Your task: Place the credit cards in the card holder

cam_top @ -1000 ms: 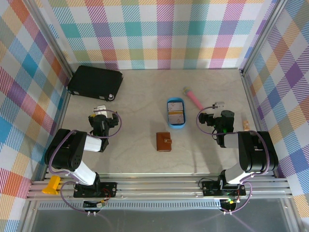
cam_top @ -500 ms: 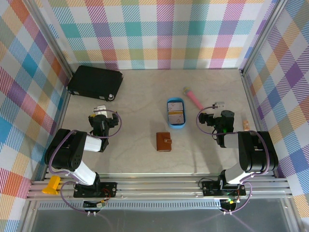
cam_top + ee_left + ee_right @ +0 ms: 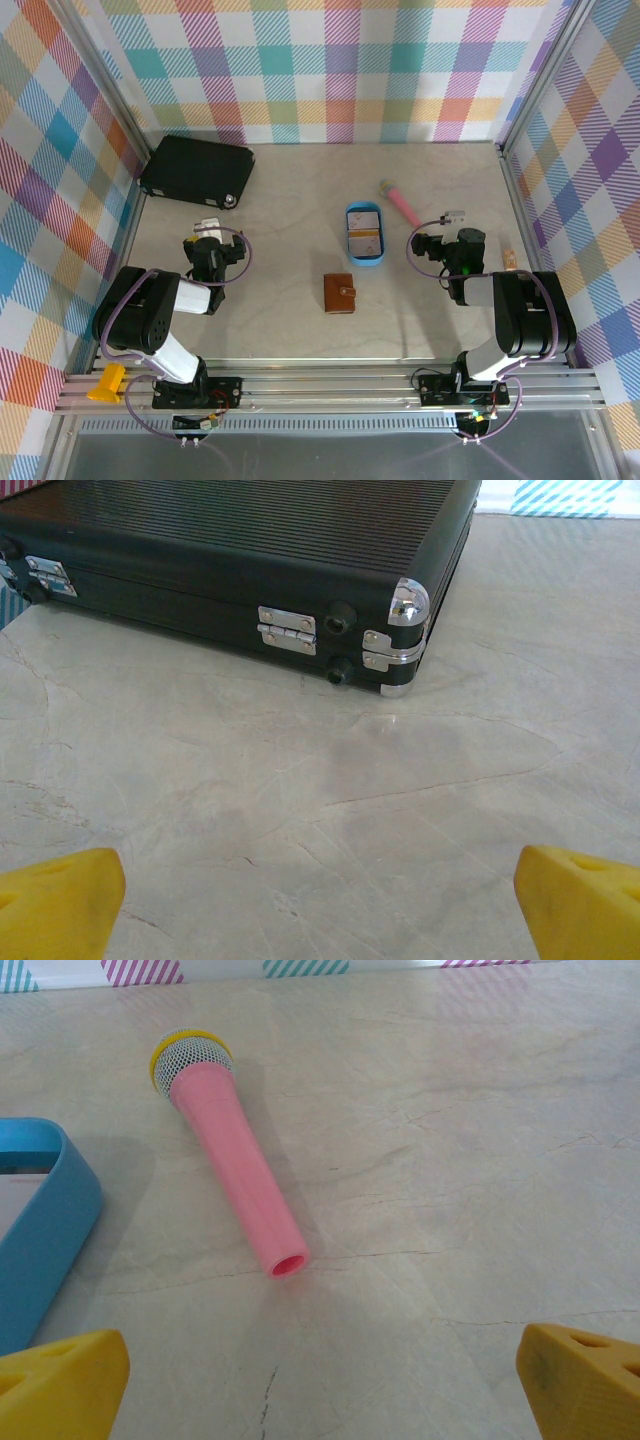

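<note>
The credit cards (image 3: 363,238), thin flat rectangles, lie in a blue oval tray (image 3: 364,263) mid-frame; the closed brown leather card holder (image 3: 339,293) sits just below. Left gripper (image 3: 320,900) and right gripper (image 3: 320,1380) gape empty.

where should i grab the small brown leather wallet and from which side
Probably from straight above, pinching the closed brown leather card holder across its far and near edges. It lies flat on the pale stone-look table, so only its thin rim offers a hold, and the snap tab sits toward its right edge, which that grip avoids.
</note>
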`<act>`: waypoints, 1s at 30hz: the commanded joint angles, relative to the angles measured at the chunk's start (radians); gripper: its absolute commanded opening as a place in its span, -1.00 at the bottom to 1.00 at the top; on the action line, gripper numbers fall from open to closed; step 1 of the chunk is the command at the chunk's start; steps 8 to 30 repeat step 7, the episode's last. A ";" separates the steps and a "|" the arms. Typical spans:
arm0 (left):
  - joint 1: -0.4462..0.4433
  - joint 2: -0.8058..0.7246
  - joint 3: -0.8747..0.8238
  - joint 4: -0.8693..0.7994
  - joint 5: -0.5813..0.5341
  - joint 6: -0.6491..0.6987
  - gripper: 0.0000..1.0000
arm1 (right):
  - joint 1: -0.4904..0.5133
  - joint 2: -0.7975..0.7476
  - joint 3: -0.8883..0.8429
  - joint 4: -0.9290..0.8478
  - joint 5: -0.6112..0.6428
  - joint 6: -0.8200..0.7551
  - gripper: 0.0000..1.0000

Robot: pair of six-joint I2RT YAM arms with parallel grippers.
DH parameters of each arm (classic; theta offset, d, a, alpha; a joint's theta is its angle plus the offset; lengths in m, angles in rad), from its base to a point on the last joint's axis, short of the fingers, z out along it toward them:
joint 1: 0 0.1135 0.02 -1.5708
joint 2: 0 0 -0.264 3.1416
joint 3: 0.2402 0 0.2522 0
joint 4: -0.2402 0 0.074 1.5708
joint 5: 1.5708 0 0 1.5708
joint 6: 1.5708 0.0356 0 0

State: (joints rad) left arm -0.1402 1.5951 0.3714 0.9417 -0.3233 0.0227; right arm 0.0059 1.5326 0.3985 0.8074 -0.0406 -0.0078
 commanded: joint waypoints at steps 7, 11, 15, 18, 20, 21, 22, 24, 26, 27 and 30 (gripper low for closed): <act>0.013 -0.004 0.009 -0.001 -0.008 -0.006 0.99 | -0.004 0.005 0.017 0.019 -0.001 0.013 0.98; 0.013 -0.004 0.009 -0.001 -0.008 -0.006 0.99 | -0.004 0.005 0.017 0.019 -0.001 0.013 0.98; 0.013 -0.004 0.009 -0.001 -0.008 -0.006 0.99 | -0.004 0.005 0.017 0.019 -0.001 0.013 0.98; 0.013 -0.004 0.009 -0.001 -0.008 -0.006 0.99 | -0.004 0.005 0.017 0.019 -0.001 0.013 0.98; 0.013 -0.004 0.009 -0.001 -0.008 -0.006 0.99 | -0.004 0.005 0.017 0.019 -0.001 0.013 0.98; 0.013 -0.004 0.009 -0.001 -0.008 -0.006 0.99 | -0.004 0.005 0.017 0.019 -0.001 0.013 0.98; 0.013 -0.004 0.009 -0.001 -0.008 -0.006 0.99 | -0.004 0.005 0.017 0.019 -0.001 0.013 0.98; 0.013 -0.004 0.009 -0.001 -0.008 -0.006 0.99 | -0.004 0.005 0.017 0.019 -0.001 0.013 0.98; 0.013 -0.004 0.009 -0.001 -0.008 -0.006 0.99 | -0.004 0.005 0.017 0.019 -0.001 0.013 0.98; 0.013 -0.004 0.009 -0.001 -0.008 -0.006 0.99 | -0.004 0.005 0.017 0.019 -0.001 0.013 0.98; 0.013 -0.004 0.009 -0.001 -0.008 -0.006 0.99 | -0.004 0.005 0.017 0.019 -0.001 0.013 0.98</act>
